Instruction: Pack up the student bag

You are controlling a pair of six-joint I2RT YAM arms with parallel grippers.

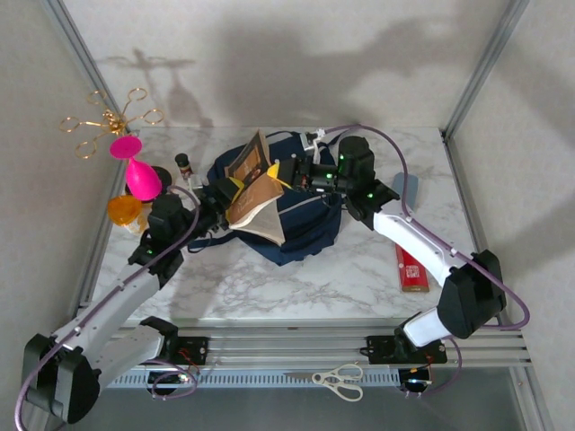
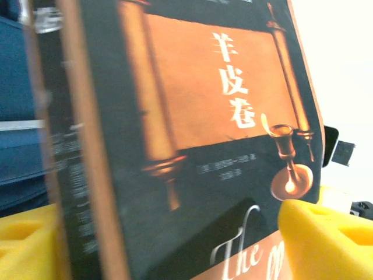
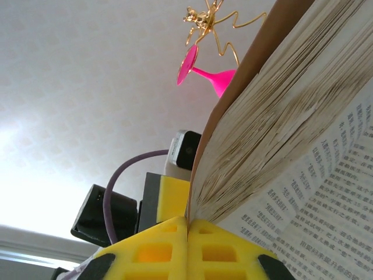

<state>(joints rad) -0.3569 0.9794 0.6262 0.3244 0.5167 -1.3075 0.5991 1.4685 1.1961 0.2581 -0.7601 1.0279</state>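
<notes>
The student bag (image 1: 310, 229), a slumped navy fabric backpack with a pale stripe, lies at the middle of the white-veined marble table (image 1: 359, 278). An open paperback book (image 1: 252, 193) stands tilted on its ten o'clock side, pages fanned. Seen from the left wrist, the glossy dark cover bears an orange scroll, a brass lamp and white Chinese characters. The left gripper (image 1: 218, 199) straddles the book, its blocky yellow foam pads (image 2: 326, 239) wide apart on either side. I cannot tell whether they press on it. The right gripper (image 3: 187, 224) is closed, its perforated yellow pads meeting on the brown cover edge. A smooth pink goblet (image 1: 137, 171) stands at the bag's ten o'clock, a flat red box (image 1: 411, 268) at four o'clock and pale-handled scissors (image 1: 340, 379) at six o'clock
</notes>
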